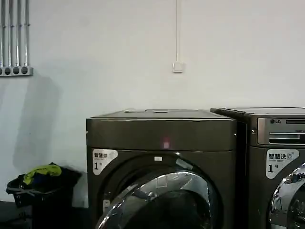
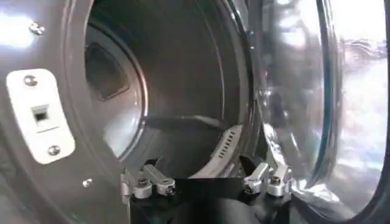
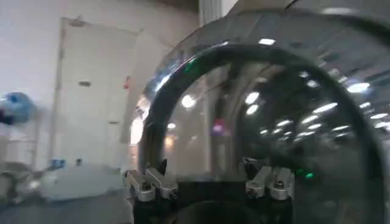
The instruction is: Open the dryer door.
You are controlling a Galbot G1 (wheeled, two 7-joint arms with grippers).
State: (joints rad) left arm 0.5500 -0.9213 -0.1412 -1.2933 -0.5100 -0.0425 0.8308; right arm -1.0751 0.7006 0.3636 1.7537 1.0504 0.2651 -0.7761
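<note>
Left wrist view: we see the dryer door (image 2: pixel 304 97) swung off the drum (image 2: pixel 164 85); our left hand (image 2: pixel 206 182) and right hand (image 3: pixel 210 182) gape empty beside the door.

Dim, soft head view; ceiling lights glare off the dryer door (image 3: pixel 274 122) chrome (right wrist view blurred).

— Laundry room, or a test space set up as one. Two dark front-loading machines side by side: plain-fronted dryer (image 1: pixel 162 167), LG-badged washer (image 1: pixel 279 167) just to its right.

— Anything else pointing that way?

— Laundry basket (image 1: pixel 40 191) with clothes on floor, left of dryer. Bare white wall (image 1: pixel 119 57) behind, wall switch (image 1: pixel 177 66) above dryer, pipes (image 1: pixel 14 38) far upper left.
</note>
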